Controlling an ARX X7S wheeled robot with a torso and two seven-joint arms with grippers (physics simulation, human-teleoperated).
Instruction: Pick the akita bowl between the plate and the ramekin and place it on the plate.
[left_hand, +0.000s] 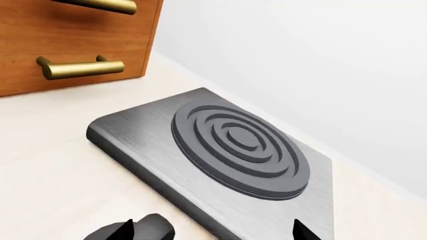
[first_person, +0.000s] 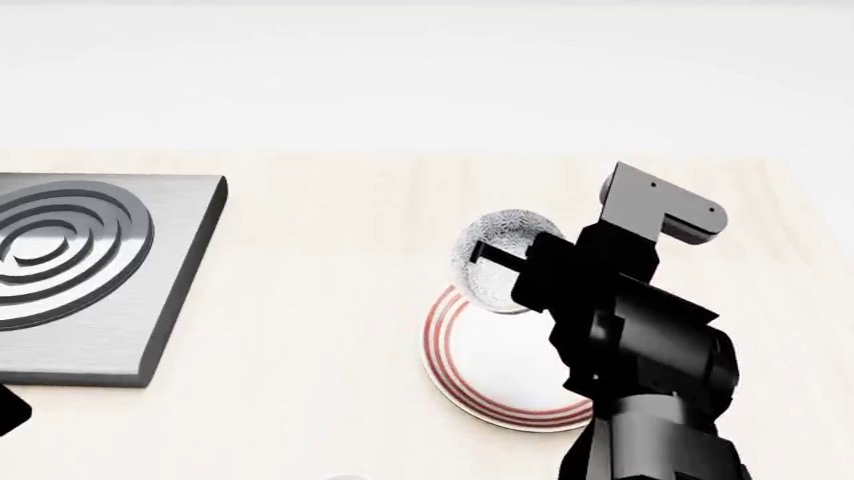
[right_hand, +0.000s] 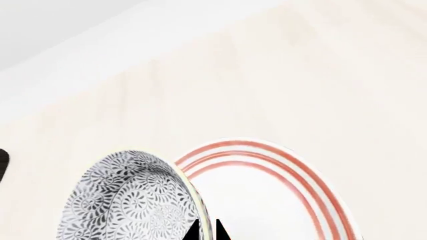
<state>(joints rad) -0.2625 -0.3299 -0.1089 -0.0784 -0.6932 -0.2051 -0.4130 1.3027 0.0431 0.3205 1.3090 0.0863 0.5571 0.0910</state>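
Note:
The speckled akita bowl is tilted on its side, off the counter, over the far edge of the plate. My right gripper is shut on its rim, one fingertip inside and one outside. The white plate with red rings lies flat on the counter beneath, partly hidden by my right arm. I cannot pick out the ramekin with certainty. My left gripper hangs open over the near edge of the hob, holding nothing; only a black tip of it shows in the head view.
A grey hob with a ringed burner lies at the left. A wooden cabinet with brass handles stands beyond it. A grey knob sits by my left fingertip. A white wall runs along the counter's back.

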